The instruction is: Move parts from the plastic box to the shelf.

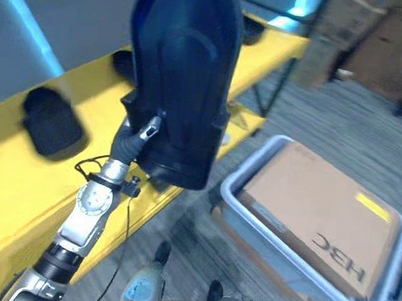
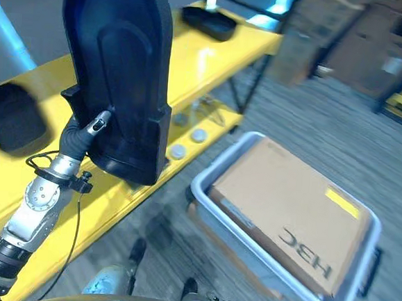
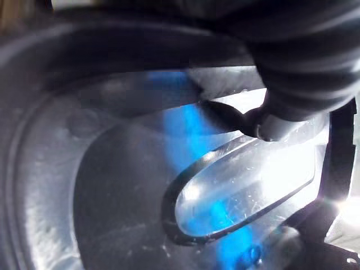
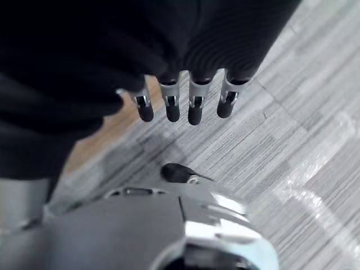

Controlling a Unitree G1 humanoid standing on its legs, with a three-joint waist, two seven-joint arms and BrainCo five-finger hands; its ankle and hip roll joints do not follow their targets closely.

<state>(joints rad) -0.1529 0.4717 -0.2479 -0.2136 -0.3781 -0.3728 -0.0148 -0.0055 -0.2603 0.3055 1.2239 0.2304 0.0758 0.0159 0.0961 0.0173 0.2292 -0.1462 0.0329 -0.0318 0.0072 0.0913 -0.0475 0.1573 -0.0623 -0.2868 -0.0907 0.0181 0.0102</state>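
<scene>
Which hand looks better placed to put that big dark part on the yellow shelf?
Probably the left hand: its fingers already grip the dark part, held upright right over the yellow shelf. The right hand hangs empty above the floor.

left hand [image 1: 138,140] raised, gripping; right hand [image 4: 185,104] hanging slack.

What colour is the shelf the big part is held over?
Yellow; the shelf shows best in the right eye view.
</scene>
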